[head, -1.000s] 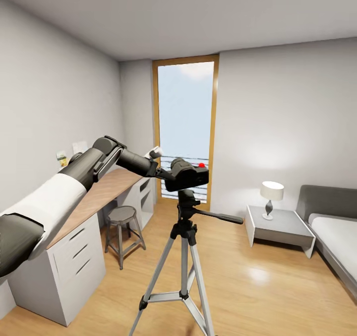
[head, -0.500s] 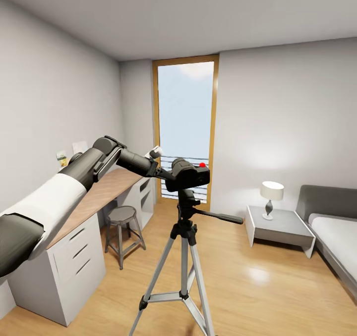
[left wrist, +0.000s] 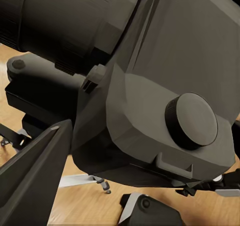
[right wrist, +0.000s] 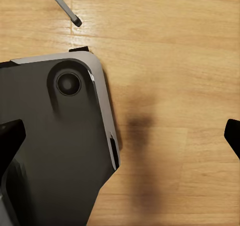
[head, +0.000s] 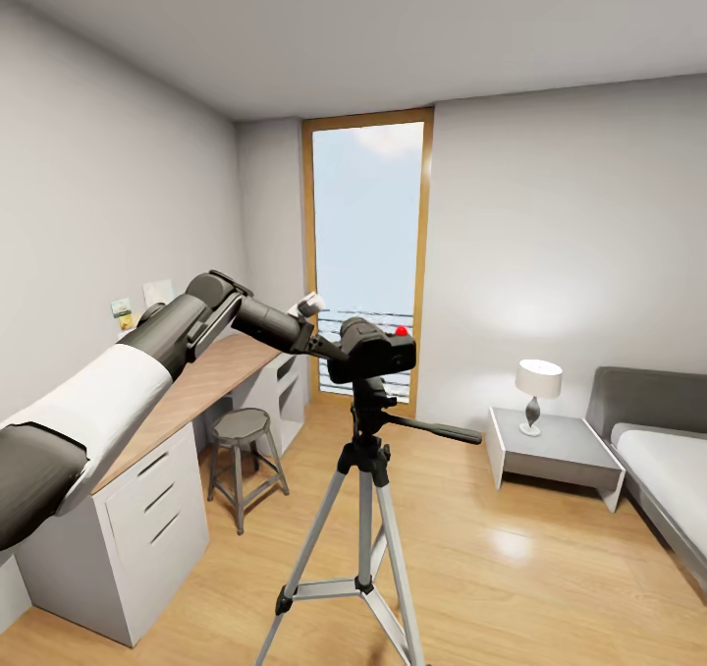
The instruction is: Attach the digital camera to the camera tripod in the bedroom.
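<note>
The camera [head: 373, 352], a matte-black body with a red button on top, is held directly above the black head of the tripod [head: 365, 509], at or just over the mount; contact between the two cannot be made out. In the left wrist view the camera [left wrist: 150, 86] is seen at close range, its lens barrel and a round dial visible, with one dark finger [left wrist: 35, 181] laid against its side. The left gripper [head: 334, 350] is clamped on the camera, at the end of the left arm extended from the picture's left. The tripod stands on the wood plank floor [head: 511, 558], its silver legs spread and its long black handle pointing right. Behind it a tall wood-framed window [head: 368, 244] is set in the pale wall. A desk [head: 187, 401] with white drawers runs along the left wall, with a round stool [head: 241, 450] beside it. To the right, a lamp [head: 538, 391] stands on a low grey table [head: 555, 455], next to a grey bed [head: 658, 460]. In the right wrist view the right gripper [right wrist: 125, 136] is seen with its dark fingertips [right wrist: 10, 138] well apart over the floor, empty, beside a dark part of the robot.
</note>
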